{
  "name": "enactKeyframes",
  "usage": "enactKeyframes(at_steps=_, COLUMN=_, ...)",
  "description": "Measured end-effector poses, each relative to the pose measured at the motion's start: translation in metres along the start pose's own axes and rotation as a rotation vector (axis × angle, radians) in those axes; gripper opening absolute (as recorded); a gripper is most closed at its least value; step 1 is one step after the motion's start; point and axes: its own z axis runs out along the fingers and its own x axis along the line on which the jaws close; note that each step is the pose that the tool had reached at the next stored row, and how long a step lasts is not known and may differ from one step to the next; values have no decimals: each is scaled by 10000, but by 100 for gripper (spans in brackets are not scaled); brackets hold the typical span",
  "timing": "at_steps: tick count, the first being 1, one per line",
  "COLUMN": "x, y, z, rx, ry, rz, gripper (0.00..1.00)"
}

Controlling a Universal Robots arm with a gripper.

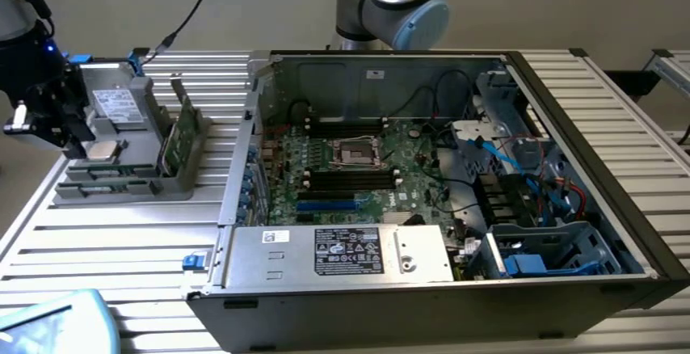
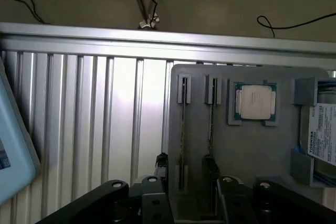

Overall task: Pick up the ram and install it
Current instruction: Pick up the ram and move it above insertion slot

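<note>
Two thin dark sticks stand on edge in narrow slots of a grey parts tray (image 2: 252, 156). One is the ram (image 2: 182, 135) and a second like it (image 2: 210, 124) sits beside it. My gripper (image 2: 186, 167) hangs open above that end of the tray, holding nothing, with its black fingers (image 2: 211, 165) apart on either side of the first stick's line. In the exterior view the gripper (image 1: 63, 132) hovers over the tray's (image 1: 124, 192) left side, above the slots. The motherboard's black memory slots (image 1: 347, 179) lie inside the open computer case (image 1: 431, 289).
The tray also carries a square silver processor (image 2: 254, 102), a hard drive (image 2: 321, 136) and one taller green card (image 1: 181, 128) standing upright. A light blue object (image 2: 13, 145) lies on the slatted table near the tray. The case's metal wall (image 1: 242, 152) stands between tray and motherboard.
</note>
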Motion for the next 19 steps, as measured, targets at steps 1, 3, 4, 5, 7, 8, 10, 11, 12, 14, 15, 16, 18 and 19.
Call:
enactKeyframes(at_steps=1, x=-1, y=0, z=11, rx=23, ry=2, rz=0, gripper=40)
enactKeyframes(at_steps=3, x=-3, y=-1, z=43, rx=47, ry=1, rz=0, gripper=40)
enactKeyframes(at_steps=4, x=-3, y=-2, z=62, rx=51, ry=2, rz=0, gripper=40)
enactKeyframes(at_steps=5, x=-2, y=-2, z=79, rx=53, ry=3, rz=0, gripper=40)
enactKeyframes(at_steps=7, x=-2, y=-3, z=115, rx=56, ry=3, rz=0, gripper=40)
enactKeyframes(at_steps=8, x=-2, y=-4, z=134, rx=57, ry=3, rz=0, gripper=40)
enactKeyframes(at_steps=10, x=-1, y=-5, z=170, rx=59, ry=2, rz=0, gripper=40)
enactKeyframes(at_steps=11, x=-1, y=-6, z=188, rx=58, ry=3, rz=0, gripper=40)
enactKeyframes(at_steps=12, x=-1, y=-7, z=206, rx=57, ry=4, rz=0, gripper=40)
enactKeyframes(at_steps=14, x=0, y=-8, z=244, rx=58, ry=3, rz=0, gripper=40)
enactKeyframes(at_steps=15, x=0, y=-9, z=261, rx=58, ry=3, rz=0, gripper=40)
enactKeyframes(at_steps=16, x=0, y=-9, z=278, rx=57, ry=3, rz=0, gripper=40)
enactKeyframes(at_steps=18, x=1, y=-11, z=315, rx=58, ry=3, rz=0, gripper=40)
enactKeyframes(at_steps=19, x=1, y=-12, z=334, rx=57, ry=3, rz=0, gripper=40)
